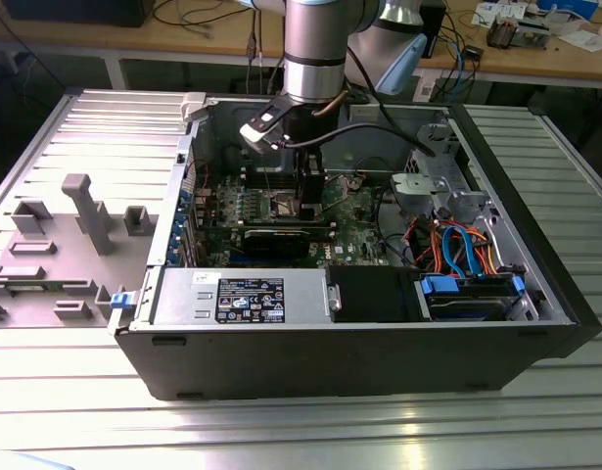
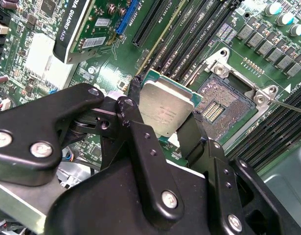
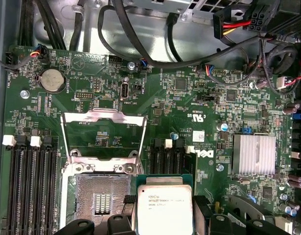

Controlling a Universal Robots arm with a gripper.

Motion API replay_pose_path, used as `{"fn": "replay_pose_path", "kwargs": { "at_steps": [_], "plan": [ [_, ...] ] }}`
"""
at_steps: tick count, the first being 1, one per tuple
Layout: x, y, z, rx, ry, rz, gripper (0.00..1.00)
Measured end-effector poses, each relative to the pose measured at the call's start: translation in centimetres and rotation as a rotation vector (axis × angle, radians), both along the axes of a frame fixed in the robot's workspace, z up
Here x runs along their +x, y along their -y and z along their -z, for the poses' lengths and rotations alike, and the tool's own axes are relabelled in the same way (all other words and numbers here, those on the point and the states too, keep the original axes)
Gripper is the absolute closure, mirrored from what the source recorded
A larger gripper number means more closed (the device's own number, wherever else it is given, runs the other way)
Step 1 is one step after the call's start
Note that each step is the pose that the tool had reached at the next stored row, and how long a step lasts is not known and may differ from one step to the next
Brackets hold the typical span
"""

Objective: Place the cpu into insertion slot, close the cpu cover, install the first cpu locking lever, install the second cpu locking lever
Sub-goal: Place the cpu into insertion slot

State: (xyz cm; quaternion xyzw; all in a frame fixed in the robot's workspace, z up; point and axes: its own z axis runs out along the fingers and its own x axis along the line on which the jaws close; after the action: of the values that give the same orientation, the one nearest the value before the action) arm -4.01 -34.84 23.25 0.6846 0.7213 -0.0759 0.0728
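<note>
Claw (image 2: pixel 162 111) grips cpu (image 3: pixel 163 209) beside uncovered insertion slot (image 3: pixel 102 199).

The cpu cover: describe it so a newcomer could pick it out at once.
Inside the open computer case lies a green motherboard. Between its long black memory slots sits the empty insertion slot; the cpu cover is the thin silver frame swung open at its edge. Unlike the solid cpu, its middle is open.

silver cpu (image 2: pixel 166 111) held beside empty insertion slot (image 2: pixel 223 110); cpu cover (image 3: pixel 102 116) flipped open.
</note>
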Motion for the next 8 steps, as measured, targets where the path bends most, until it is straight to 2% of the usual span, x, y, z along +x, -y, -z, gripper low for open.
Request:
{"fn": "replay_pose_path", "kwargs": {
  "at_steps": [8],
  "plan": [
    [0.0,0.0,0.02,-0.0032,0.0,0.012,0.45]
  ]
}}
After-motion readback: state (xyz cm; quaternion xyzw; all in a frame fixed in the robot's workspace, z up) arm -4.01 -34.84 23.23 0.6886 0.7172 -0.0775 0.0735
